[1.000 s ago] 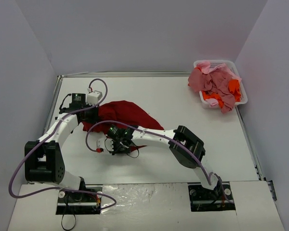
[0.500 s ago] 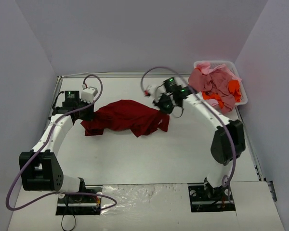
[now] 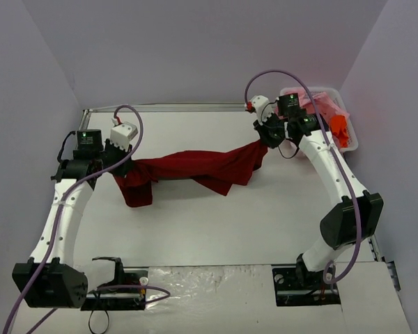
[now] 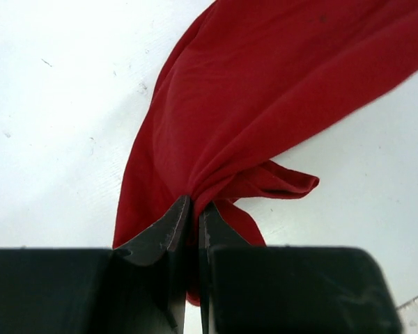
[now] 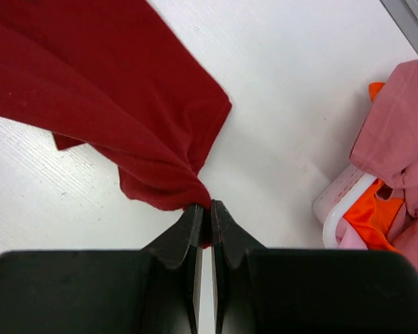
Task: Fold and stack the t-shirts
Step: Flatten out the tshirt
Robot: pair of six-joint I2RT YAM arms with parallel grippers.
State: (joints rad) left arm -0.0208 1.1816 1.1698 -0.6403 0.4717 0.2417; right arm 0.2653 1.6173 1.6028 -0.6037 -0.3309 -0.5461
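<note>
Two arms reach out over the white counter [image 3: 230, 229] with a dark red t-shirt [image 3: 195, 167] strung between them. At the left end, the left fingers [image 4: 182, 221] are pressed together on a gathered bunch of the red cloth, which fans out from the tips, with one small flap curling off to the side. At the right end, the right fingers [image 5: 195, 224] are likewise clamped tight on a pinched corner of the same shirt, the fabric spreading away from them in broad folds. Seen from above, the shirt runs as a long, sagging band across the far half of the counter, from near the left edge to just beside the white basket [image 3: 350, 145]. A lobe of cloth hangs down close to the left end and another droops at the middle; whether these lowest folds touch the counter cannot be told. The basket sits in the far right corner, well apart from the left arm and near the right wrist. It is heaped with crumpled pink t-shirts [image 3: 313, 110] and bright orange t-shirts [image 3: 338, 125], some pink cloth spilling over its rim.
</note>
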